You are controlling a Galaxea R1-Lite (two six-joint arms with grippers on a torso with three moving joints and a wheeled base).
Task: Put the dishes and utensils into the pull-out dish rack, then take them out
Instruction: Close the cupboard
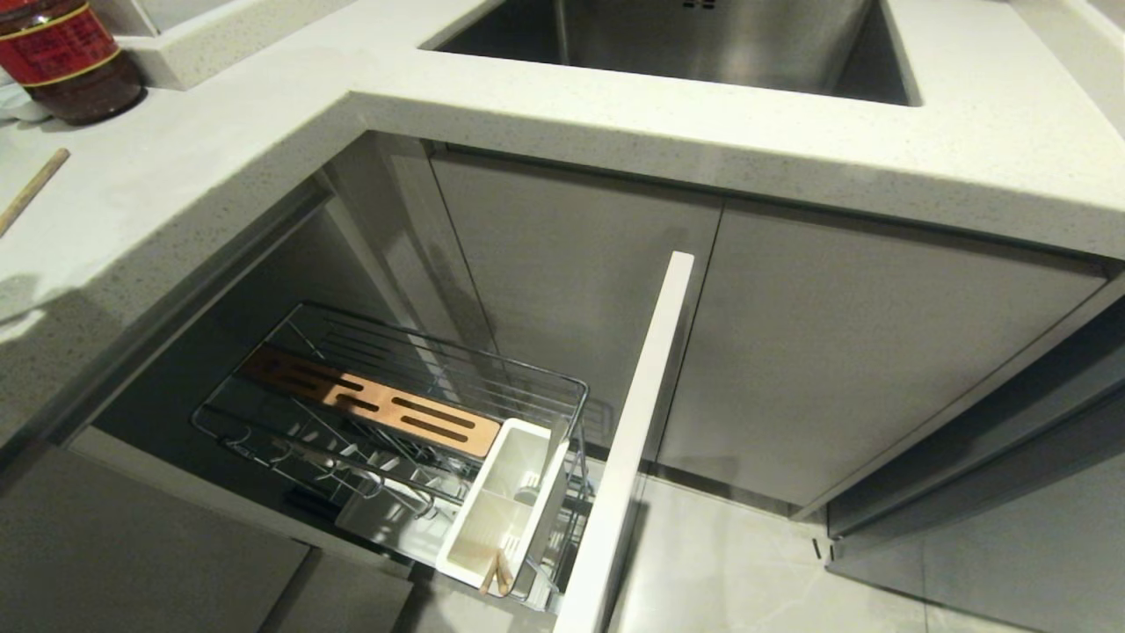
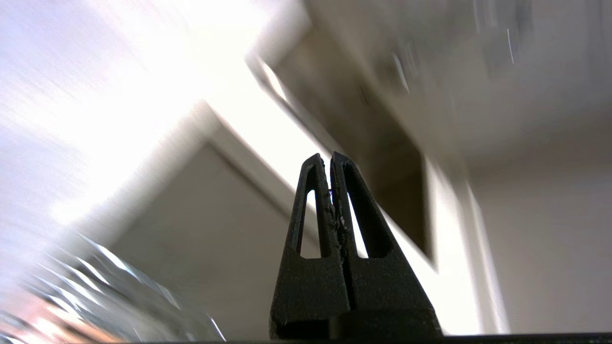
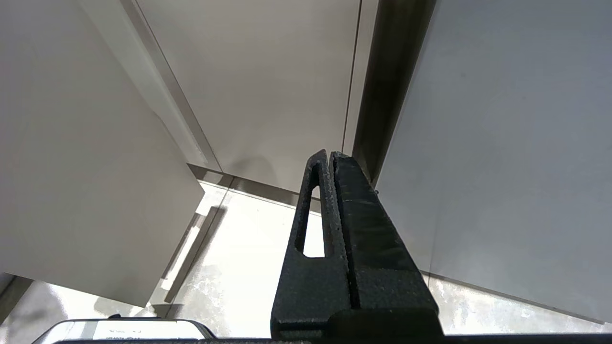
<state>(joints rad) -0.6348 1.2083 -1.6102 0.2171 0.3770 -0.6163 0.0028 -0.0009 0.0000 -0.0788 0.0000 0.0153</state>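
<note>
Two chopsticks [image 1: 497,571] in caddy [image 1: 505,501], rack [image 1: 387,396] bare

The pale speckled countertop [image 1: 615,114] carries a dark jar with a red label [image 1: 66,57] at its far left corner, and a light wooden stick [image 1: 31,189] lies on it near the left edge. The steel sink [image 1: 694,40] is set into it.
</note>
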